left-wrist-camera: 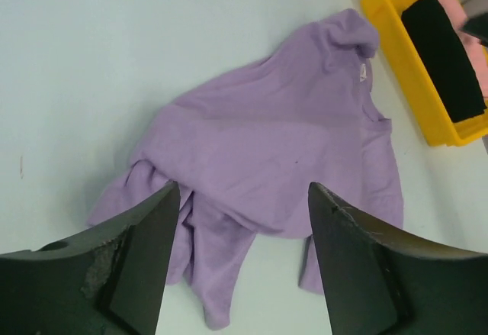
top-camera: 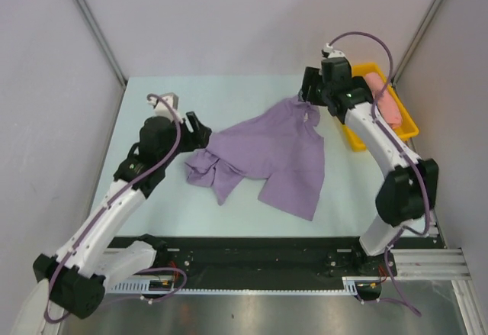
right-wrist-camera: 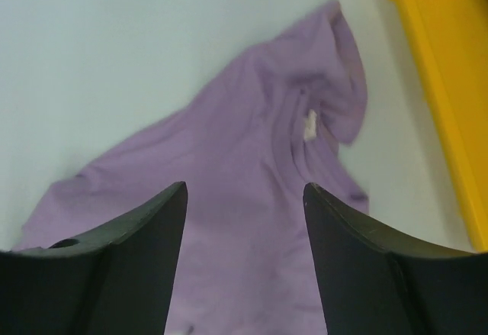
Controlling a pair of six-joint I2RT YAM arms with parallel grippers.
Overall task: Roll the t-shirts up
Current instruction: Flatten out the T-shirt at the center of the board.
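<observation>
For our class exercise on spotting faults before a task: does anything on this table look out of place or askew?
The lavender t-shirt lies crooked and rumpled on the table, bunched into folds at the end near the left gripper and humped at the collar. Nothing looks spilled or torn.

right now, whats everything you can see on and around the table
t-shirt: one, lavender, lying crumpled mid-table, white neck label at the far end
bin: one, yellow, at the table's far right edge
black cloth bundle: one, black, inside the bin
pink cloth bundle: one, pink, inside the bin beside the black one
table: one, pale blue-green, under everything
left fingers: one pair, black, open, above the shirt's bunched left end, holding nothing
right fingers: one pair, black, open, above the shirt's collar end near the bin, holding nothing
</observation>
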